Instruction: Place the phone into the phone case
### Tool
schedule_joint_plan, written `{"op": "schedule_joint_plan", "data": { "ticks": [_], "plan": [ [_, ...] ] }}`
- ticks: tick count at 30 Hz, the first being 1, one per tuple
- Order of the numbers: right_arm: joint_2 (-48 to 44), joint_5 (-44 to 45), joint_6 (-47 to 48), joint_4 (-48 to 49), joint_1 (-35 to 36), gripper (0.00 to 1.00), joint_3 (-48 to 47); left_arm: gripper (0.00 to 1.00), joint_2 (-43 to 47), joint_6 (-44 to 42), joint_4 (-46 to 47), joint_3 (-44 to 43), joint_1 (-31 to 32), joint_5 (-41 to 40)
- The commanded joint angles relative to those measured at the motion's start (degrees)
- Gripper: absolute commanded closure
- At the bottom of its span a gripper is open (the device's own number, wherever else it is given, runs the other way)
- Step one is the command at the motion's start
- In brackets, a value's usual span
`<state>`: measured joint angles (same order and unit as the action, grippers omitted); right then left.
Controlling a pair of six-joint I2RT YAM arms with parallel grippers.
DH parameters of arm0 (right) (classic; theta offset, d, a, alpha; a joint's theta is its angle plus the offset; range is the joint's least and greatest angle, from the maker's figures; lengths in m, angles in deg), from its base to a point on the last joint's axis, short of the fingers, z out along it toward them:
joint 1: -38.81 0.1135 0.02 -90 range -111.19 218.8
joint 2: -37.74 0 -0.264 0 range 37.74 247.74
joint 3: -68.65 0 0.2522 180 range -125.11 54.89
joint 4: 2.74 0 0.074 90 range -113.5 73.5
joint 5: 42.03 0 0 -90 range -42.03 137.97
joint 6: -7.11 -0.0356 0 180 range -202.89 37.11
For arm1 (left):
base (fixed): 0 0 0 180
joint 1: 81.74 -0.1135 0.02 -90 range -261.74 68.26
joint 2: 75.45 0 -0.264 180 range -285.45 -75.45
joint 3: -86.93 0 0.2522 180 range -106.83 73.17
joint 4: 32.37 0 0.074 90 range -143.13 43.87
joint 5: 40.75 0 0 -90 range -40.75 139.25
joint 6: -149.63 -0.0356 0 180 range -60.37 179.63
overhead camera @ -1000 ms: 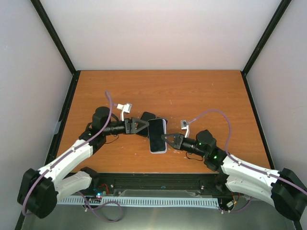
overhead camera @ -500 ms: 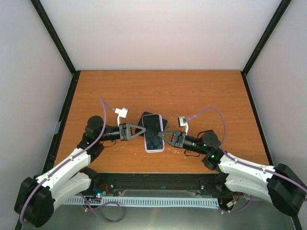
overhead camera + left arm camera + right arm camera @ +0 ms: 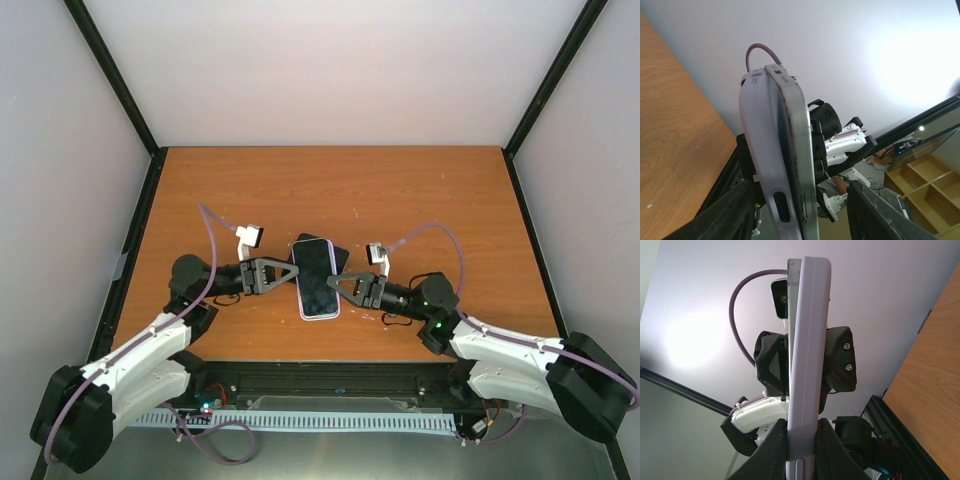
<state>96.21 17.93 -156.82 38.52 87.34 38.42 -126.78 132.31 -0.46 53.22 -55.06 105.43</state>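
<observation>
The phone (image 3: 318, 280) shows its dark screen to the top camera, held over the middle of the table. It sits against the lavender phone case (image 3: 760, 130); its silver edge (image 3: 796, 150) runs along the case's rim. My right gripper (image 3: 331, 281) is shut on the case's right long edge, and both fingers press the lavender case (image 3: 807, 340) in the right wrist view. My left gripper (image 3: 297, 275) straddles the left long edge. Its jaws are partly closed, with a gap still visible beside one finger (image 3: 875, 215).
A dark patch (image 3: 340, 252) lies under the phone's far end; I cannot tell whether it is a shadow or an object. The orange table (image 3: 430, 200) has walls on three sides, and a black rail (image 3: 330, 375) runs along its near edge between the arm bases.
The phone has been lifted higher. The left arm drew back leftward, and its jaws narrowed around the phone's left edge. The right gripper kept its hold.
</observation>
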Motion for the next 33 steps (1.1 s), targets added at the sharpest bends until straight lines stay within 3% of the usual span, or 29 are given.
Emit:
{"op": "schedule_joint_plan", "data": {
  "ticks": [1, 8, 15, 20, 26, 33],
  "plan": [
    [0.5, -1.2, -1.2, 9.1, 0.5, 0.94, -1.2, 0.5, 0.5, 5.4, 10.5, 1.3, -0.2, -0.6],
    [0.8, -1.3, -1.5, 9.3, 0.6, 0.92, -1.2, 0.6, 0.4, 9.2, 16.2, 2.8, -0.2, -2.1],
    [2.0, -1.9, -1.5, 8.8, 0.9, 0.88, -1.7, 0.74, -0.7, 7.3, 11.4, 2.0, -0.2, -2.3],
    [3.1, -1.9, -1.8, 9.0, 1.0, 0.83, -2.1, 0.82, -0.1, 3.3, 3.0, 0.8, -0.2, -3.3],
    [4.2, -1.6, -1.7, 8.0, 1.0, 0.77, -2.9, 0.83, 0.5, -0.1, -2.5, -0.1, -0.2, -4.1],
    [5.5, -1.4, -1.6, 8.7, 1.0, 0.82, -3.3, 0.78, 0.8, -1.0, -5.0, -0.5, -0.2, -4.2]
  ]
}}
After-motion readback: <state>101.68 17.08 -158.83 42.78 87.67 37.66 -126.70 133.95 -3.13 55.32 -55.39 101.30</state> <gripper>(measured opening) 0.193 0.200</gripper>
